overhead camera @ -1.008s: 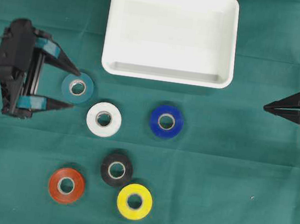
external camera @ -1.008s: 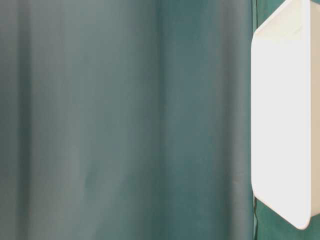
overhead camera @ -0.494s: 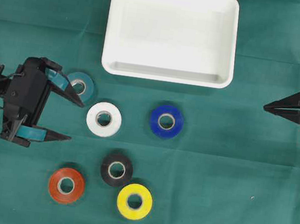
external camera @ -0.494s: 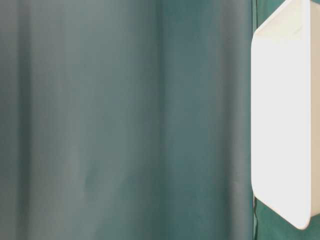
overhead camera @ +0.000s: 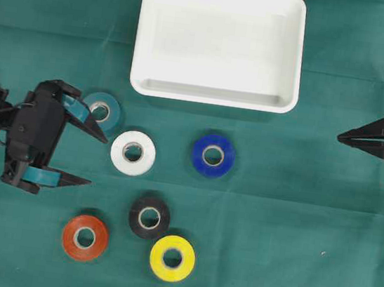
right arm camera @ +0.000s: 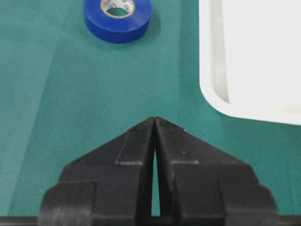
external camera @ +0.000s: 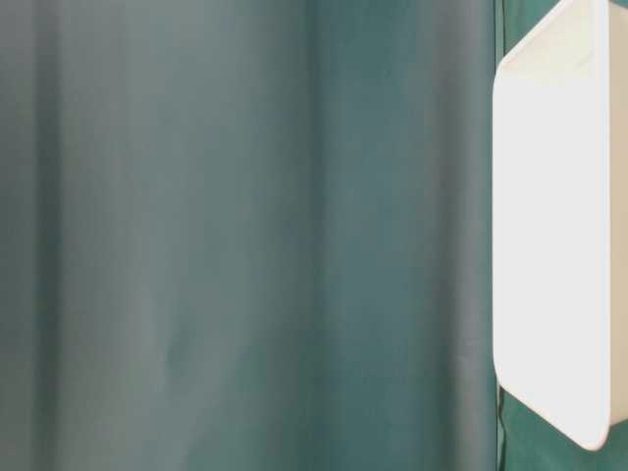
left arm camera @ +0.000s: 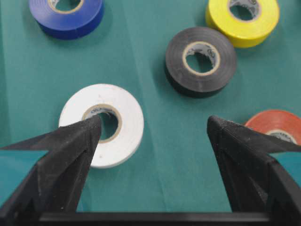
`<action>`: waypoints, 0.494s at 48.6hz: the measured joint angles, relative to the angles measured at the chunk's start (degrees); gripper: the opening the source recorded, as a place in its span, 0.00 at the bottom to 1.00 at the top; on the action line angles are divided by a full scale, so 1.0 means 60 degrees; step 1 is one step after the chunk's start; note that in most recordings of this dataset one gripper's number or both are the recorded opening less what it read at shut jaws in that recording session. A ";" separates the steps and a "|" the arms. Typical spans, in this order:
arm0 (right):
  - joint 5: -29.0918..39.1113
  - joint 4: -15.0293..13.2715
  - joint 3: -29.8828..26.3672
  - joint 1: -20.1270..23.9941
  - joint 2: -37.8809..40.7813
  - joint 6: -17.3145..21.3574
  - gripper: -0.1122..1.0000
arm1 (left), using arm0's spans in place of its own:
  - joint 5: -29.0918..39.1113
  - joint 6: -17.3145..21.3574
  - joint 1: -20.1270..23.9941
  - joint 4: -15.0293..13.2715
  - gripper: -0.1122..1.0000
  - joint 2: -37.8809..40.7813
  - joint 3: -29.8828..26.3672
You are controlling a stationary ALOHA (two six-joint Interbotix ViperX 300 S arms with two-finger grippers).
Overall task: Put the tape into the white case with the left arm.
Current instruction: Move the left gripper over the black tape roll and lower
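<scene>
Green-clothed worktop (overhead camera: 295, 221), white case (overhead camera: 212, 98) empty at far edge. Left tool (overhead camera: 89, 159) swung from teal roll (overhead camera: 103, 109) toward white roll (overhead camera: 133, 153), wide open, empty; right tool (overhead camera: 341, 138) closed. Every roll outside case.

Bright even overhead light, soft short shadows under the coloured tape rolls, large shallow white plastic tray (overhead camera: 219, 44) slightly overexposed, table-level view blurred, black gripper fingers (left arm camera: 70, 160) out of focus up close
</scene>
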 measured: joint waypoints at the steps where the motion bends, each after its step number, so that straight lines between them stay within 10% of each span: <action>1: -0.0015 0.0000 0.0000 0.0000 0.0000 0.0000 0.02 | 0.0015 0.0000 -0.0015 0.0000 0.95 0.0073 -0.0059; 24: -0.0015 0.0000 0.0000 0.0000 0.0000 0.0000 0.02 | 0.0015 -0.0015 -0.0132 0.0000 0.95 0.2637 -0.1641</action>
